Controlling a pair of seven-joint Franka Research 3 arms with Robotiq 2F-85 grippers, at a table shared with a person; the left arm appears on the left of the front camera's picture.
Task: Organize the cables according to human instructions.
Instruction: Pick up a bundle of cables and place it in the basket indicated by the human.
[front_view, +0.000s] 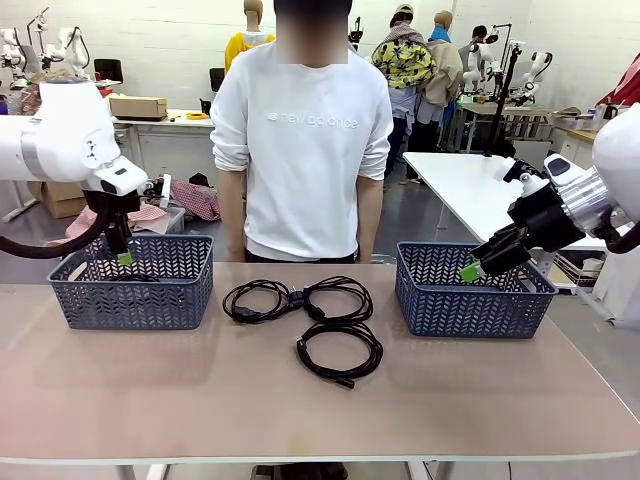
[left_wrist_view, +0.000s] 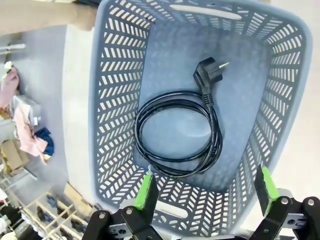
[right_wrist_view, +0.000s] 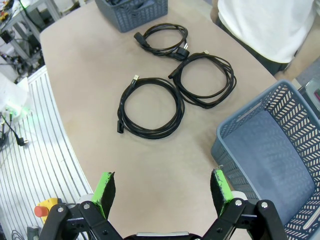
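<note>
Fingers of the left gripper (left_wrist_view: 205, 187) stand wide apart, holding nothing. Below them one thin black power cord (left_wrist_view: 177, 135) lies coiled on the floor of the left blue-grey slotted plastic basket (left_wrist_view: 115, 100). The right gripper (right_wrist_view: 162, 187), likewise spread and empty, hangs beside the matching right basket (right_wrist_view: 260, 150). Between the baskets, three more black coiled cords (front_view: 338, 300) lie close together on the tan table (front_view: 150, 390).
</note>
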